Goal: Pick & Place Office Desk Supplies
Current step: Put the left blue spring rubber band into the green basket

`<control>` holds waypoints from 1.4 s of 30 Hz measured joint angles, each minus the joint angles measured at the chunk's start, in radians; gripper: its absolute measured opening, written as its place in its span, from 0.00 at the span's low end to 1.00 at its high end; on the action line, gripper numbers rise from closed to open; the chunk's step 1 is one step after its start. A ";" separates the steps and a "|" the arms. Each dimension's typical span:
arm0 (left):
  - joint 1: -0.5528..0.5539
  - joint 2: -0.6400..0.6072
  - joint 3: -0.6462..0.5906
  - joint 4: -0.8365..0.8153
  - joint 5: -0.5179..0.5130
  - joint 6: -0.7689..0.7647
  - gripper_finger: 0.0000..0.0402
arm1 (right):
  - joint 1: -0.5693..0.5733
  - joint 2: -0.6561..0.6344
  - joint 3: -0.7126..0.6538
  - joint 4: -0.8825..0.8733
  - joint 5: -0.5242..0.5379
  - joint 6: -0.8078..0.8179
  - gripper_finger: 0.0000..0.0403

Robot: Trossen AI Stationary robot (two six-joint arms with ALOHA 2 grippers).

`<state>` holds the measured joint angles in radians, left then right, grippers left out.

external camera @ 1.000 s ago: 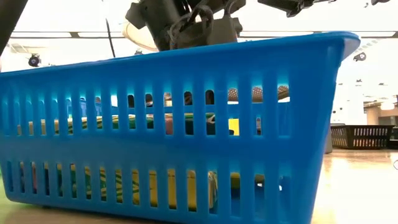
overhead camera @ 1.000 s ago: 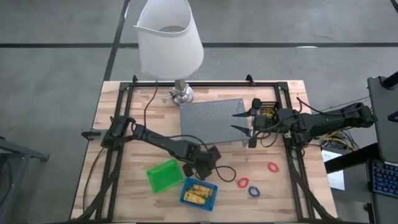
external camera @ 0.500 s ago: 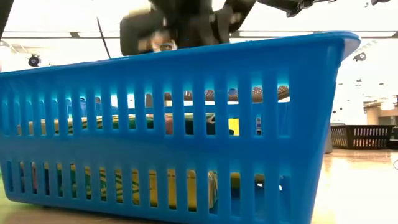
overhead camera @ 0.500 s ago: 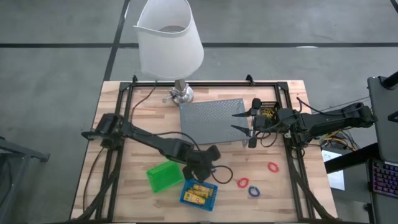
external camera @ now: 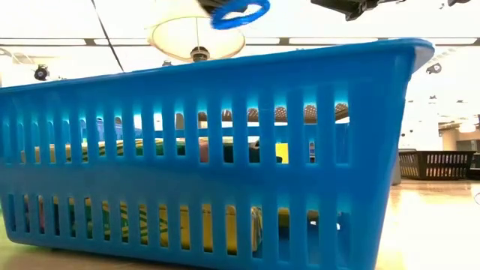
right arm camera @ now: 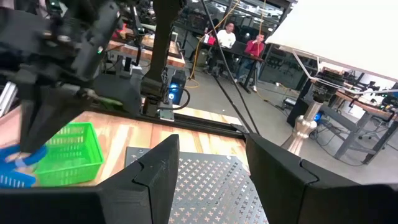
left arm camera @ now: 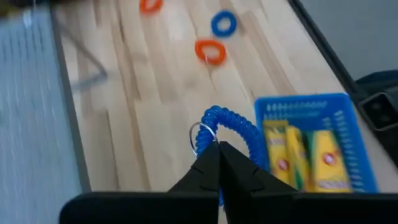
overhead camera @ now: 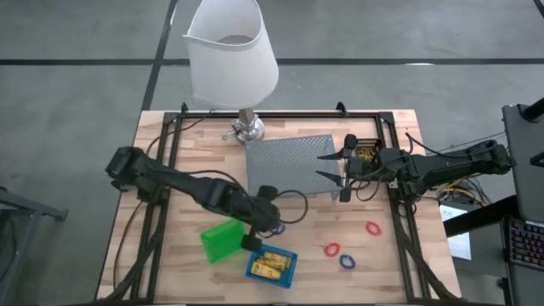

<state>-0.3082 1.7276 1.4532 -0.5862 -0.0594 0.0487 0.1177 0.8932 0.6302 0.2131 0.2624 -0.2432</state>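
Status: sorting is partly complete. The blue bin (overhead camera: 272,264) already holds yellow sticks (left arm camera: 298,149). The left gripper (left arm camera: 217,152) is clamped on a blue coiled loop (left arm camera: 231,127), carried above the worktop (overhead camera: 187,170) just beside that bin. Two red loops (overhead camera: 372,228) and one blue loop (overhead camera: 347,261) remain loose on the worktop. The green bin (overhead camera: 223,240) appears empty. The right gripper (overhead camera: 331,167) waits over the grey mesh tray (overhead camera: 285,161), fingers spread, holding nothing.
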 joint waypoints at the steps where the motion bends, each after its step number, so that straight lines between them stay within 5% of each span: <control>1: -0.003 -0.011 0.000 -0.031 -0.002 -0.044 0.01 | 0.000 0.000 0.000 0.000 0.000 0.000 0.46; 12: -0.075 -0.029 0.000 -0.402 -0.053 -0.583 0.01 | 0.000 0.000 0.000 0.000 0.000 0.000 0.46; 21: -0.137 -0.029 -0.001 -0.549 -0.053 -0.970 0.01 | 0.000 0.000 0.000 0.000 0.000 0.000 0.46; 29: -0.159 -0.029 -0.083 -0.539 -0.016 -1.156 0.01 | 0.000 0.000 0.000 0.000 0.000 0.000 0.46; 42: -0.158 -0.029 -0.297 -0.357 0.079 -1.212 0.01 | 0.000 0.000 0.000 0.000 0.000 0.000 0.46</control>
<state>-0.4660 1.6991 1.1562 -0.9437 0.0198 -1.1630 0.1174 0.8936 0.6300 0.2133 0.2623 -0.2432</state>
